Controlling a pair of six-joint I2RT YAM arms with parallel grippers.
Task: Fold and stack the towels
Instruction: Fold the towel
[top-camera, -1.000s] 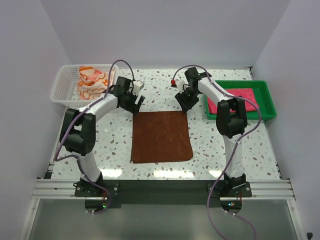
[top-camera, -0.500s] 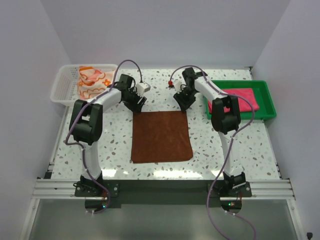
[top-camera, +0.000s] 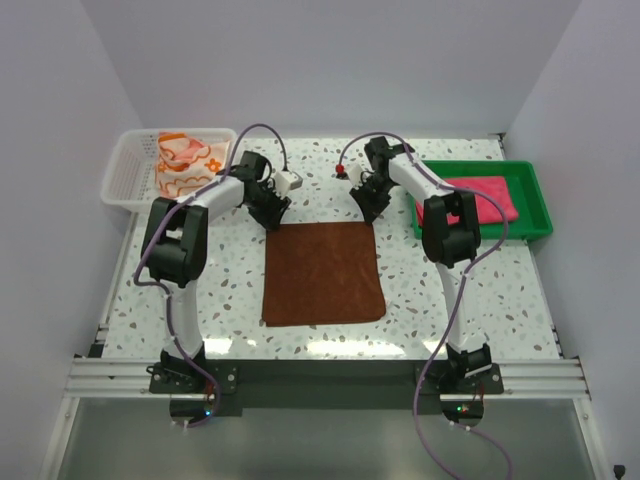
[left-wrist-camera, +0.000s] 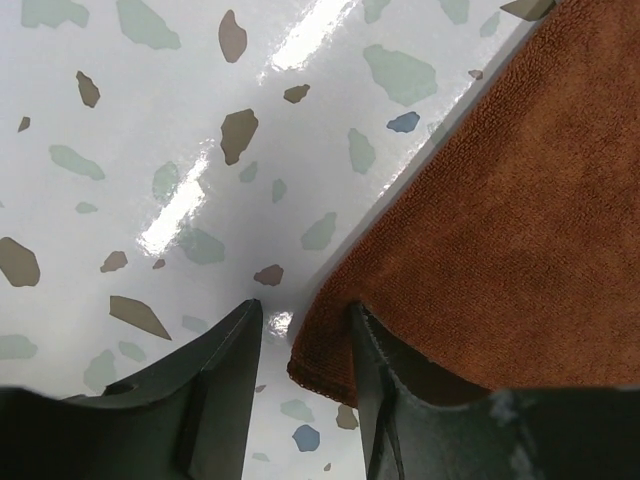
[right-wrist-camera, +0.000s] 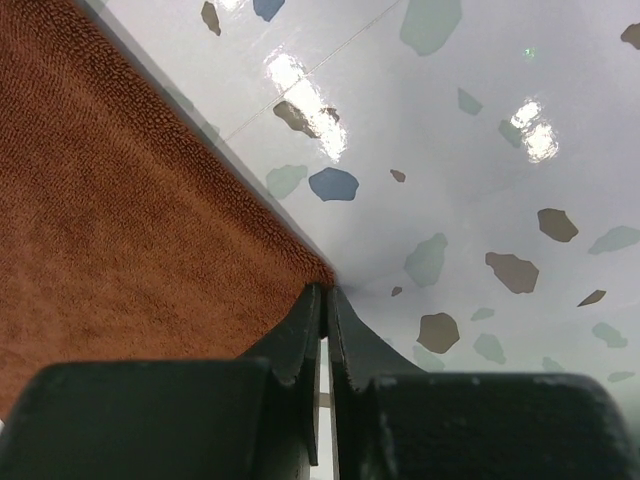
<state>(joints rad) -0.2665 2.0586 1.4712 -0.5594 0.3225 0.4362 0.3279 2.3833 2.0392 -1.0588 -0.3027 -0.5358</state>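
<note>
L gripper (left-wrist-camera: 302, 312): jaws apart, straddling far-left corner of brown towel (top-camera: 323, 272); cloth tip sits in the gap, not clamped. R gripper (right-wrist-camera: 325, 290): jaws together, tips right at far-right corner; can't tell if cloth is pinched. Brown towel lies flat, unfolded, mid worktop (top-camera: 470, 290) btwn both arms. Pink towel (top-camera: 490, 195) in green tray (top-camera: 538, 224), far right. Orange flowered towel (top-camera: 185, 160) in white basket (top-camera: 122, 178), far left.

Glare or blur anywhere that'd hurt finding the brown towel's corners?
Left wrist: bright glare streaks on the table beside the brown towel, left end effector soft-focus. Right wrist: similar glare patches, towel pile sharp. Top external: glare patches on the table's front edge, towel edges clear.
</note>
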